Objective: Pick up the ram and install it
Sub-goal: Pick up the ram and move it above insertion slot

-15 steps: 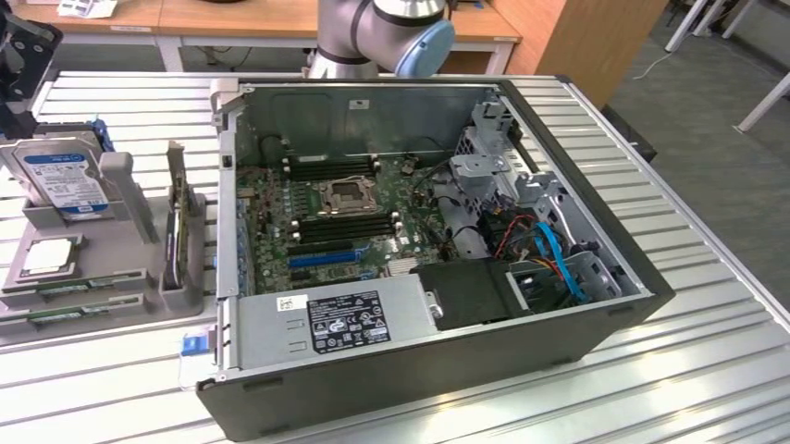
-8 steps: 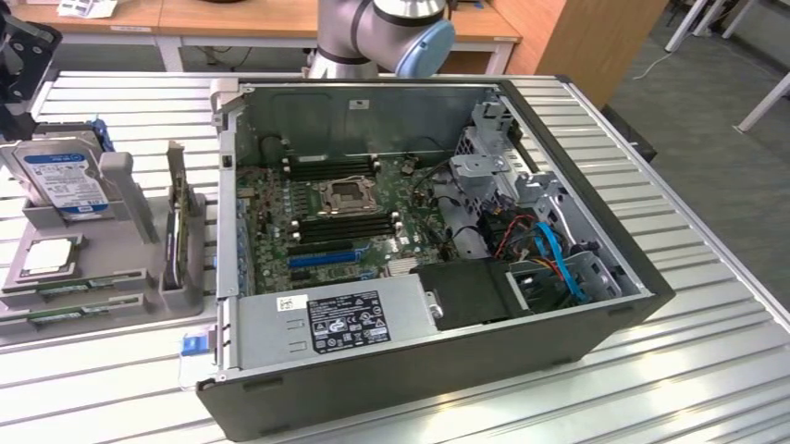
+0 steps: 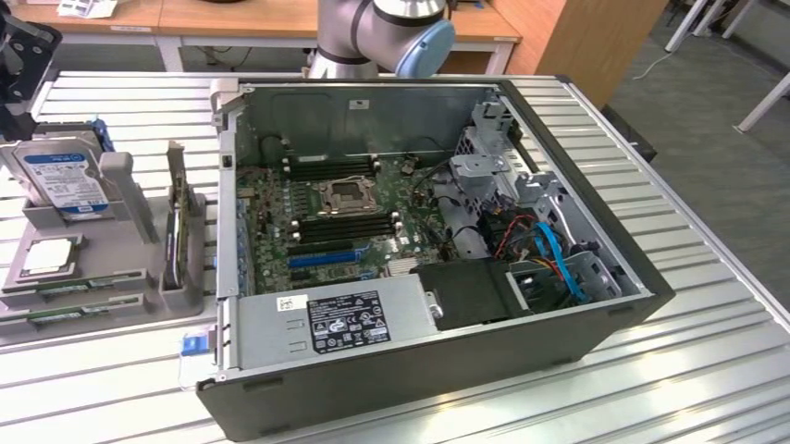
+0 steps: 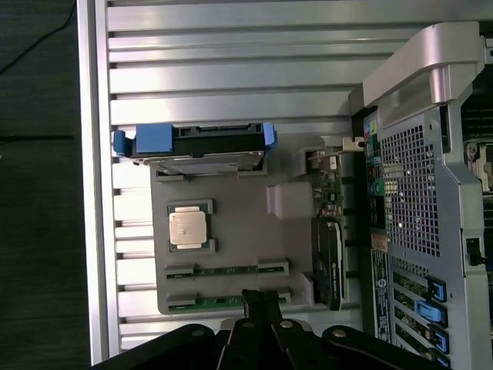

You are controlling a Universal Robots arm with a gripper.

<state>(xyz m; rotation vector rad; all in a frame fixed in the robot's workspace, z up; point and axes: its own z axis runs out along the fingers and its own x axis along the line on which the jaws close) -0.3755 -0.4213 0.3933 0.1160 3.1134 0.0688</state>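
You'll see your arm (image 3: pixel 354 39) is silver-grey metal tubing with a rounded light-blue cap (image 3: pixel 424 46) on its joint; the gripper (image 4: pixel 260 302) is matte black, with round bolt heads (image 4: pixel 197 334) on its body.

The desk (image 3: pixel 691 305) has a top of ribbed aluminium slats, bright with glare toward the exterior view's lower left. Behind it stand 2 wooden desks (image 3: pixel 247 17) on white frames and a tall wooden panel (image 3: pixel 580 37) (its side only). A grey floor (image 3: pixel 704 102) lies at the exterior view's right, crossed by white furniture legs (image 3: pixel 763 104).
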